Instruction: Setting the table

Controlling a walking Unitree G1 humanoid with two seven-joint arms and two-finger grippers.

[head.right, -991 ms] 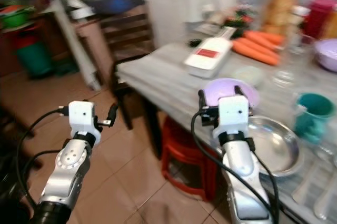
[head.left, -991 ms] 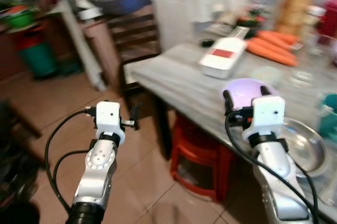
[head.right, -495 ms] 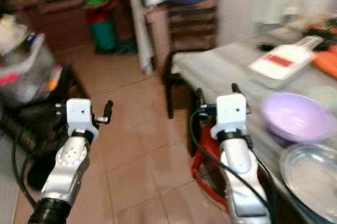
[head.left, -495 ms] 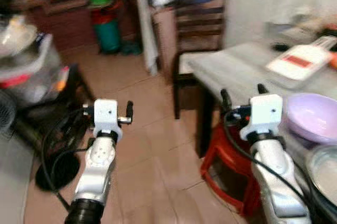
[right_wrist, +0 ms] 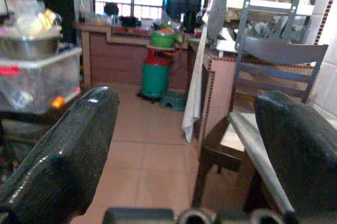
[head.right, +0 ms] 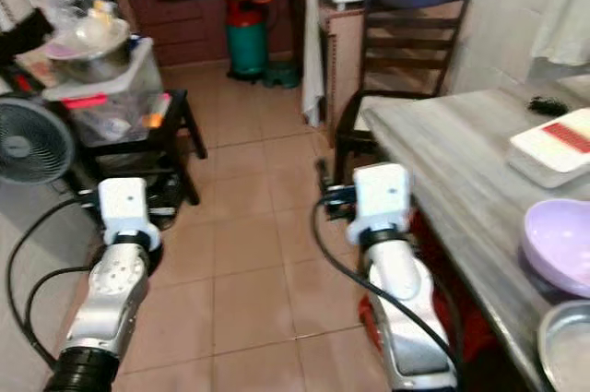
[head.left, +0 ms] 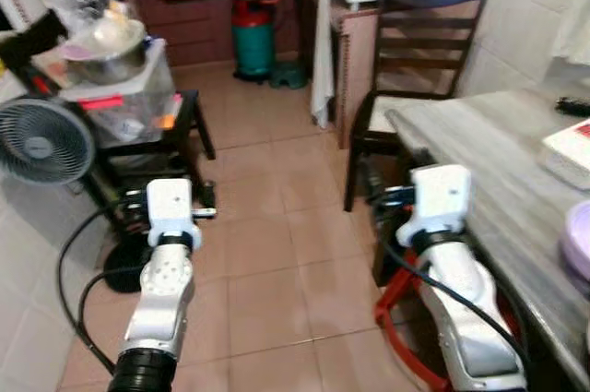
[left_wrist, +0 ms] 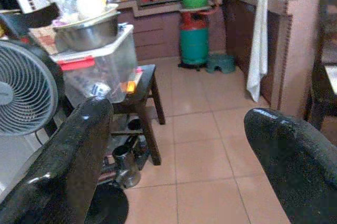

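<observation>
The grey marble table [head.right: 442, 161] runs along my right side. On it lie a purple bowl [head.right: 562, 244], the rim of a steel plate [head.right: 567, 346] at the near corner, and a white box with a red label [head.right: 558, 148] farther back. My right gripper [right_wrist: 179, 139] is held out at the table's left edge, open and empty, facing the room. My left gripper [left_wrist: 174, 145] hovers over the tiled floor, also open with nothing between its fingers [left_wrist: 63, 171].
A dark wooden chair [head.left: 424, 60] stands at the table's far end, and a red stool [head.left: 406, 300] sits under the table. On the left are a fan [head.left: 41, 138] and a black stand holding a plastic box and steel bowl [head.left: 120, 69]. A green gas cylinder [head.left: 253, 37] stands by the counter.
The camera has swung left: the table slid to the right edge and the carrots and jars left the picture. Fan and stand came into sight. Both arms keep their pose.
</observation>
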